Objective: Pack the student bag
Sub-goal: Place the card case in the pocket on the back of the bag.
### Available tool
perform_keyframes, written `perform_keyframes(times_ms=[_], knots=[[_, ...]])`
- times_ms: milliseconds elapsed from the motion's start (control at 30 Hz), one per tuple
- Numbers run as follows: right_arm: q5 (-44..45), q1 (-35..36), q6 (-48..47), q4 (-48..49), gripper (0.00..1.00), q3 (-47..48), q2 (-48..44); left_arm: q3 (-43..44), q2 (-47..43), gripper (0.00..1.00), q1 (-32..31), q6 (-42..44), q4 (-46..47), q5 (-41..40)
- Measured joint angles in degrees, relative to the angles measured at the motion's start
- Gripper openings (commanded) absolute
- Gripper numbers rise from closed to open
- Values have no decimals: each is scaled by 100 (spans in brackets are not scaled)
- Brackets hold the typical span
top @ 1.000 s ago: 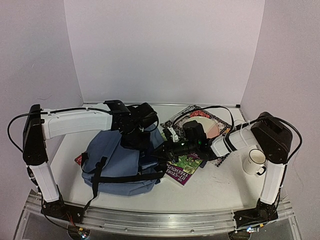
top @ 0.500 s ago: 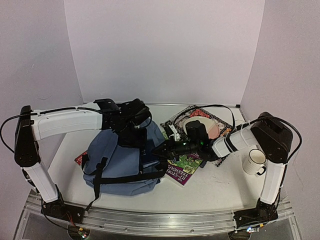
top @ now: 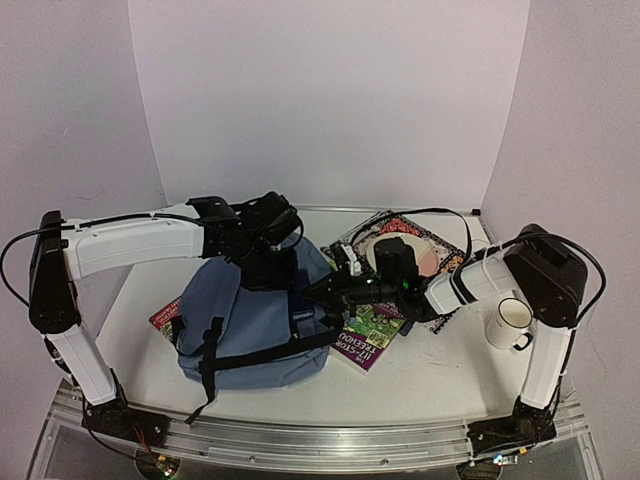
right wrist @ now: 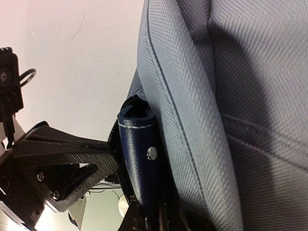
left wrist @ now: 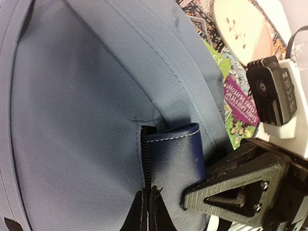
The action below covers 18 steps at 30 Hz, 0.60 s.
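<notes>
The grey-blue student bag (top: 250,325) lies mid-table with its black straps (top: 212,345) facing the front. Both grippers meet at its upper right corner. My left gripper (top: 281,272) (left wrist: 148,211) is shut, pinching the bag's fabric at the black zipper line (left wrist: 146,159). Beside that zipper stands a dark blue leather case (left wrist: 174,156) (right wrist: 139,159) with a snap. My right gripper (top: 322,290) (right wrist: 155,219) is shut on the lower end of this case. The right gripper's finger (left wrist: 236,190) shows close by in the left wrist view.
A purple and green book (top: 368,335) lies just right of the bag, under the right arm. A patterned book (top: 408,240) sits behind it, and a red book corner (top: 163,318) pokes out at the bag's left. A white mug (top: 508,322) stands at the right.
The left arm has drawn back a little, and the bag lies much as before. The right gripper has shifted slightly up and left.
</notes>
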Motion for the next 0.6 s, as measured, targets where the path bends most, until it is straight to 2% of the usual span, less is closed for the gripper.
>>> perform_keyframes(times_ms=[200, 500, 567, 600], knots=[[171, 120, 19, -27, 0, 65, -18, -4, 0, 0, 11, -76, 230, 91], [173, 439, -500, -912, 1, 714, 247, 71, 16, 0, -29, 210, 210, 115], [139, 456, -583, -1003, 8, 735, 262, 77, 30, 0, -35, 286, 213, 170], [125, 458, -616, -1052, 16, 762, 279, 77, 46, 0, -35, 303, 215, 199]])
